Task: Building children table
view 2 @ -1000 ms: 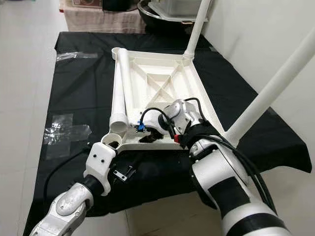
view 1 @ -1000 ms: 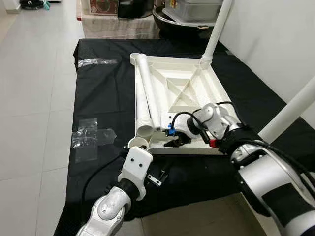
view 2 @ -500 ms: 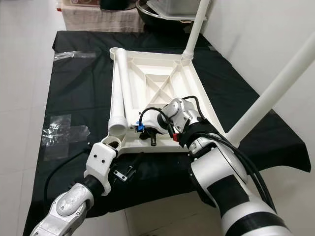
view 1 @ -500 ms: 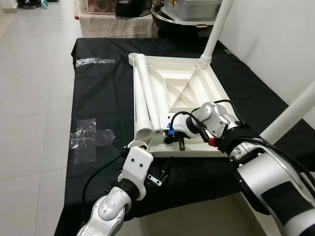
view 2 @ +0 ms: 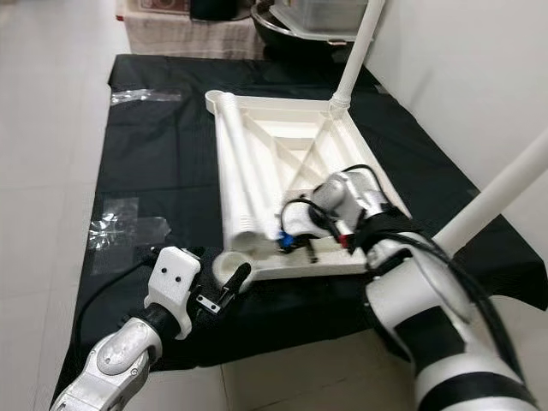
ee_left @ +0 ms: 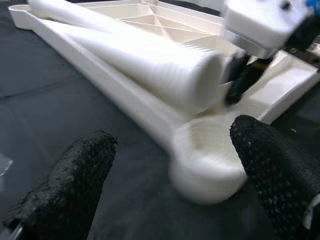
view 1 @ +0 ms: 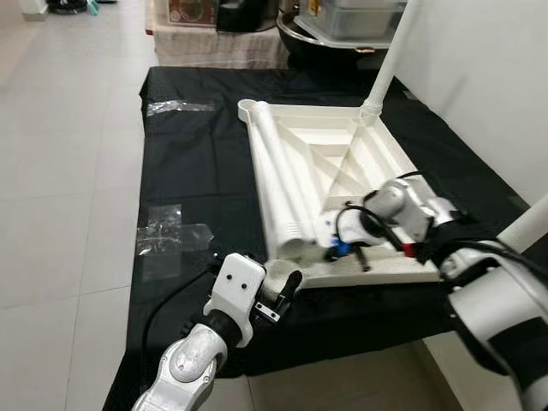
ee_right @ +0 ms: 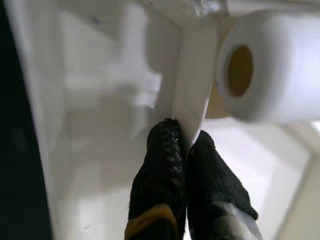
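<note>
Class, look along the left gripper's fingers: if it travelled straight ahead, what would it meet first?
Most likely the round corner socket of the white tabletop, which lies between the open fingers of the left gripper. Depth is uncertain.

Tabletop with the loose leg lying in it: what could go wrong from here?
The right gripper pinches only a thin rib of the tabletop, so it may slip off. The loose leg could roll if the tabletop tilts. The left gripper straddles the corner socket; a shift might knock it.
</note>
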Available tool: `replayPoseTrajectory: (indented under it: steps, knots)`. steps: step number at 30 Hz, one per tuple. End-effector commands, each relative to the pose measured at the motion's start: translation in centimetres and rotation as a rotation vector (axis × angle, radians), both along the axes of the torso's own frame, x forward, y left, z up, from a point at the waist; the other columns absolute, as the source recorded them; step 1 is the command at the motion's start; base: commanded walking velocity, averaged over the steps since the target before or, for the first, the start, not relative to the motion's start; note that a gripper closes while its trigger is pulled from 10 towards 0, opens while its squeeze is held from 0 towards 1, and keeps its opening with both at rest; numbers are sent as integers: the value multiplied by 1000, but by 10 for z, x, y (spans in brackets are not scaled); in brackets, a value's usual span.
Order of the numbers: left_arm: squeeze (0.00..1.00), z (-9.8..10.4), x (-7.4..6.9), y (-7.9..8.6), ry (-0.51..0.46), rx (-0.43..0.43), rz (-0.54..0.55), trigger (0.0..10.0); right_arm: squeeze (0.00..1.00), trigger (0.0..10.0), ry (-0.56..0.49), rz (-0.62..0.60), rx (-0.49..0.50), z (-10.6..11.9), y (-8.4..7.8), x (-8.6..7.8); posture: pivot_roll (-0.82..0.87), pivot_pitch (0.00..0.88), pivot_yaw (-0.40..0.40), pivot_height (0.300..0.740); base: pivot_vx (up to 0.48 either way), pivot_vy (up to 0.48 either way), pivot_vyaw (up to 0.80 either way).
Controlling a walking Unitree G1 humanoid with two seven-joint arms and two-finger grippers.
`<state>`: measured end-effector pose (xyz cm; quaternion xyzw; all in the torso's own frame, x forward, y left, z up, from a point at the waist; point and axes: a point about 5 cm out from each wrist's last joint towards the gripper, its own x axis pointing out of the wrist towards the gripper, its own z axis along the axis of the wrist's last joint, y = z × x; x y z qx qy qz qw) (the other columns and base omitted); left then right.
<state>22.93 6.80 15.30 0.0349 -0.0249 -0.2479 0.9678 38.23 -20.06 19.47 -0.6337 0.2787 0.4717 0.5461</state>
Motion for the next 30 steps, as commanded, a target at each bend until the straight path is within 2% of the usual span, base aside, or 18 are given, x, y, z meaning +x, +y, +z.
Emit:
replayPoseTrajectory:
  steps: [1, 3, 8, 9, 11, 12, 13, 14, 19, 21, 22, 25, 26, 28, 29, 30]
  knots:
    - [0, -1, -1, -2, 6, -4, -7, 10000, 0, 0, -23, -32, -104, -7, -19, -2, -6, 143, -155, 740, 0, 0, 0]
    - [0, -1, -1, -2, 6, -2, -8, 10000, 0, 0, -106, -81, -155, -3, -33, 0, -4, 135, -157, 740, 0, 0, 0]
    - [0, -1, -1, -2, 4, 0, -9, 10000, 0, 0, -140, -127, -177, -1, -44, 0, 3, 133, -157, 740, 0, 0, 0]
    - [0, -1, -1, -2, 4, 3, -7, 10000, 0, 10000, -169, -168, -129, 1, -47, 1, 7, 127, -154, 740, 0, 0, 0]
    - [0, -1, -1, -2, 4, 3, -7, 10000, 0, 10000, -169, -168, -129, 1, -47, 1, 7, 127, -154, 740, 0, 0, 0]
    - [0, -1, -1, -1, 5, 5, -7, 10000, 161, 10000, -191, -198, -24, 3, -40, 4, 8, 124, -152, 740, 0, 0, 0]
    - [0, -2, -1, -1, 6, 5, -7, 10000, 161, 10000, -195, -200, 11, 3, -36, 5, 8, 124, -152, 740, 0, 0, 0]
    - [0, -2, -1, -1, 6, 6, -8, 10000, 1000, 10000, -190, -200, 46, 5, -33, 6, 10, 122, -148, 740, 0, 0, 0]
    - [0, -1, -1, -1, 4, 8, -10, 10000, 1000, 10000, -174, -200, 122, 11, -26, 7, 11, 120, -150, 740, 0, 0, 0]
    - [0, -1, 0, 0, 3, 8, -8, 10000, 1000, 10000, -166, -203, 161, 18, -24, 8, 11, 120, -151, 740, 0, 0, 0]
    - [0, -1, 0, 0, 2, 7, -7, 10000, 1000, 10000, -136, -203, 199, 29, -24, 8, 12, 120, -152, 740, 0, 0, 0]
    - [0, -1, 0, 0, 1, 6, -6, 10000, 1000, 10000, -120, -202, 202, 33, -25, 7, 12, 120, -152, 740, 0, 0, 0]
    - [0, -1, 0, 0, 0, 6, -6, 10000, 0, 10000, -108, -219, 183, 38, -30, 6, 11, 122, -151, 740, 0, 0, 0]
    - [0, -1, 0, 0, 0, 6, -6, 10000, 0, 10000, -108, -219, 183, 38, -30, 6, 11, 122, -151, 740, 0, 0, 0]
    - [0, 0, 0, 0, 1, 3, -5, 10000, 0, 10000, -92, -239, 150, 44, -37, 5, 9, 123, -150, 740, 0, 0, 0]
    - [0, 0, 0, 0, 2, 0, -5, 10000, 0, 10000, -185, -268, 63, 56, -46, 8, 9, 123, -151, 740, 0, 0, 0]
